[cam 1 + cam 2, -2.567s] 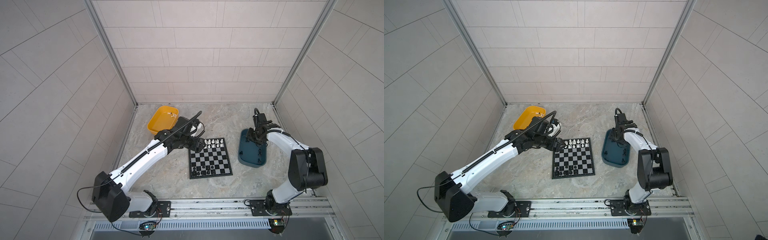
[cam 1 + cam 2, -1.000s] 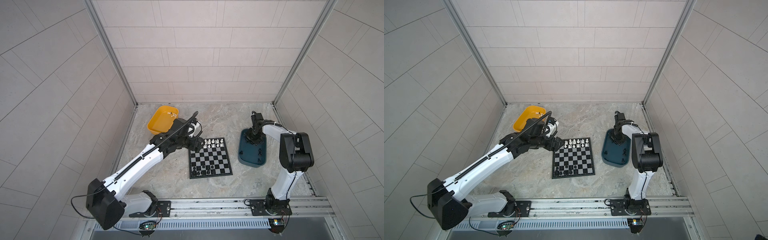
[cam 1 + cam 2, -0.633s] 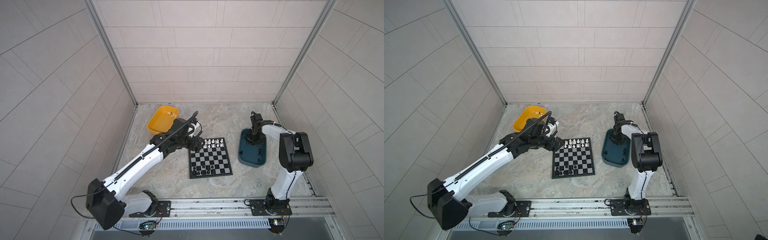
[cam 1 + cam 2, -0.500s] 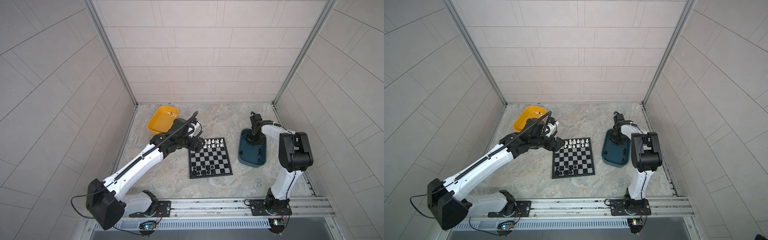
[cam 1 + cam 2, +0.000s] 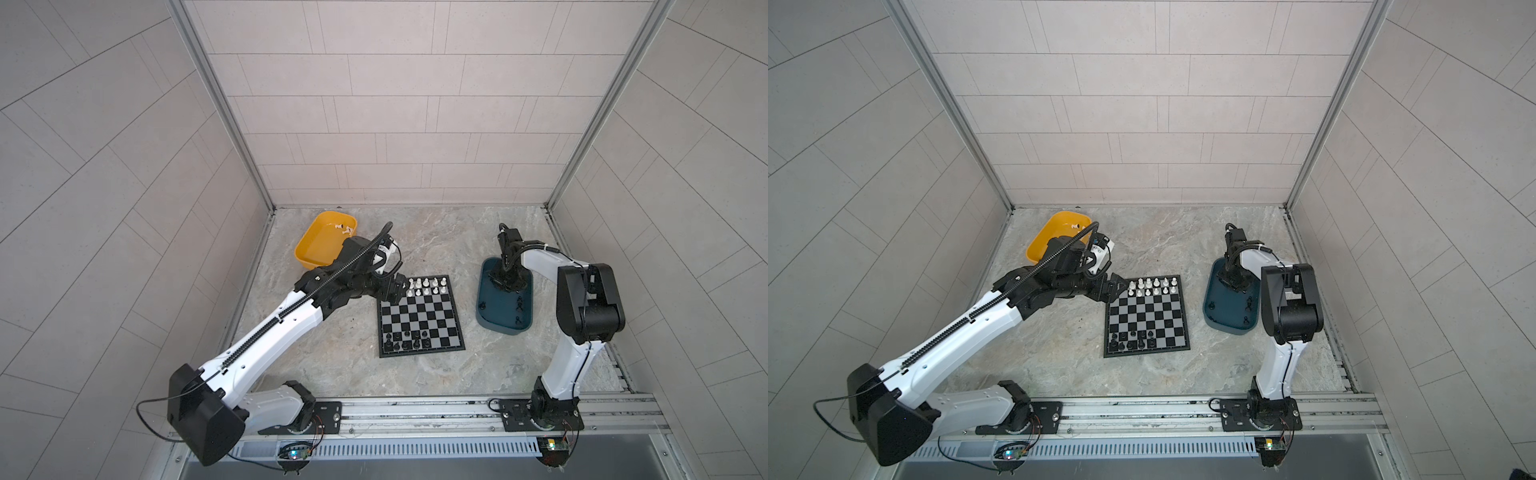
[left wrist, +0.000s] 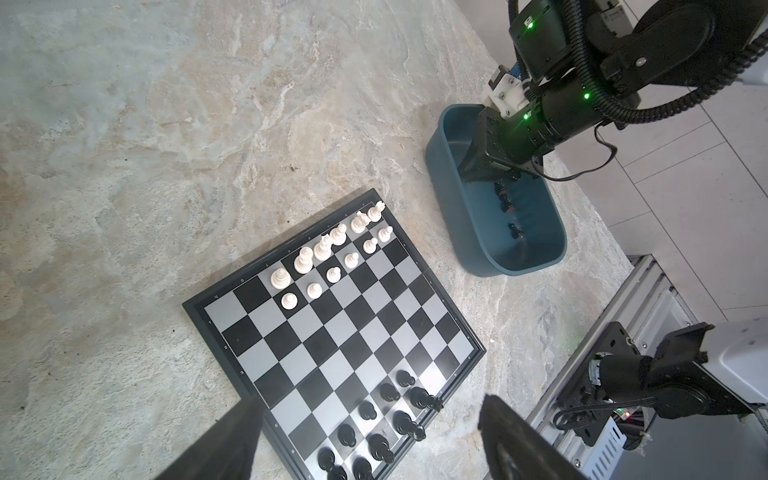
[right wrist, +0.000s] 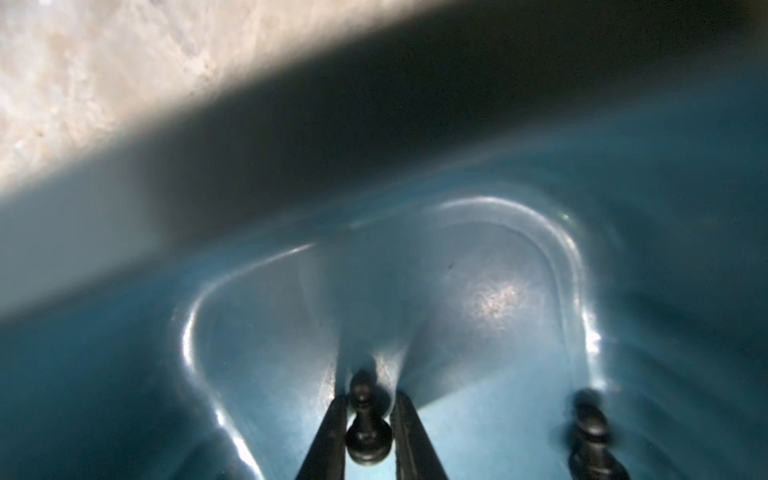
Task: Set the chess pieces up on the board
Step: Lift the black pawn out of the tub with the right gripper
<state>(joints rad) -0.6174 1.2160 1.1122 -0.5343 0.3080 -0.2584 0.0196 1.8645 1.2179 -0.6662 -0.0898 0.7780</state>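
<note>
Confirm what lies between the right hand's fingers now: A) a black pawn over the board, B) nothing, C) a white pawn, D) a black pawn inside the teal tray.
D: the right wrist view shows a black pawn lying between the fingers of the right hand, down inside the teal tray.

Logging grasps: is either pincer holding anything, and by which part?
Left pincer: open, empty. Right pincer straddles a black pawn in the teal tray, at its stem and base; a firm grip cannot be told.

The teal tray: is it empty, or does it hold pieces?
Not empty: the teal tray holds several black pieces, visible in both top views.
</note>
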